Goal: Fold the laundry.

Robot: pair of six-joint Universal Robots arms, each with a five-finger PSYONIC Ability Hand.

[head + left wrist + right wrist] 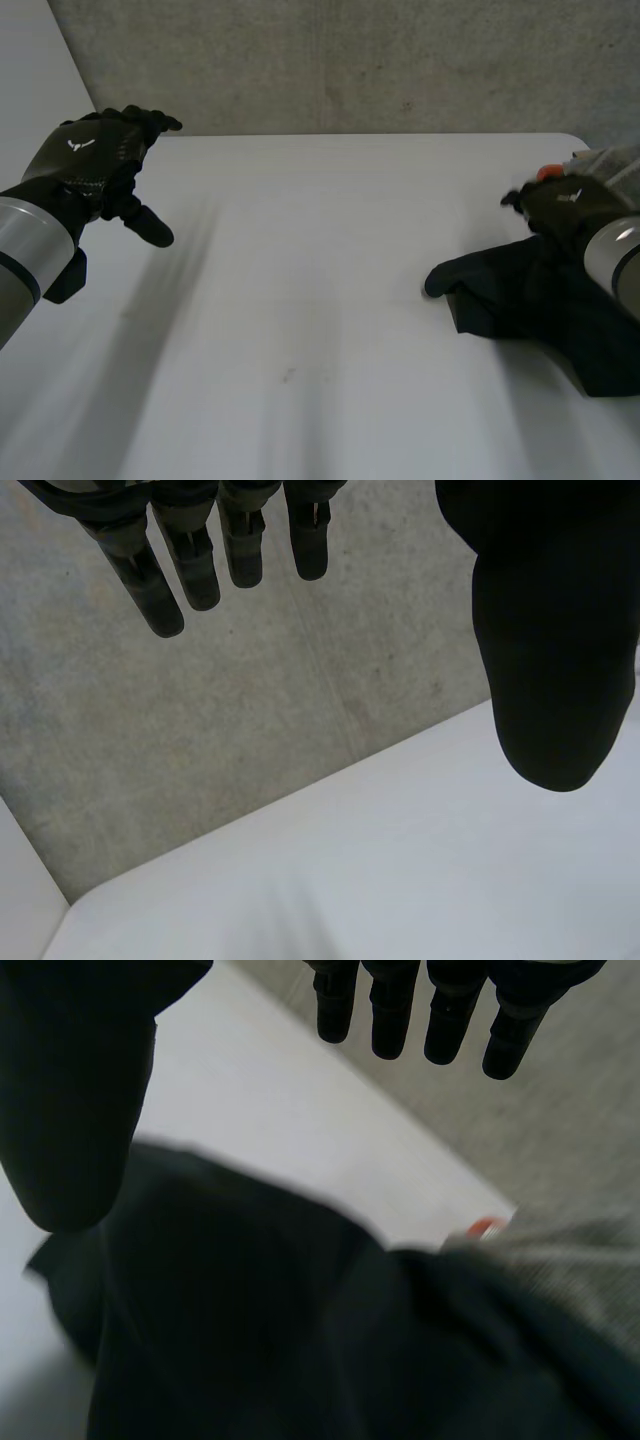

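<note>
A dark garment (pixel 540 300) lies crumpled on the white table (pixel 320 300) near its right edge. My right hand (pixel 565 205) hovers over the garment's far part, open, with straight fingers (pixel 440 1010) and the thumb (pixel 70 1090) spread apart; nothing is held. In the right wrist view the dark garment (pixel 250 1320) lies under the palm. My left hand (pixel 90 155) is raised over the table's far left corner, open and empty. Its fingers (pixel 190 560) are straight and its thumb (pixel 545 630) stands well apart from them.
At the far right edge, beside the dark garment, lies a grey cloth (pixel 610 160) with a small orange thing (pixel 548 172) next to it. Beyond the table's far edge is a grey concrete surface (pixel 350 60).
</note>
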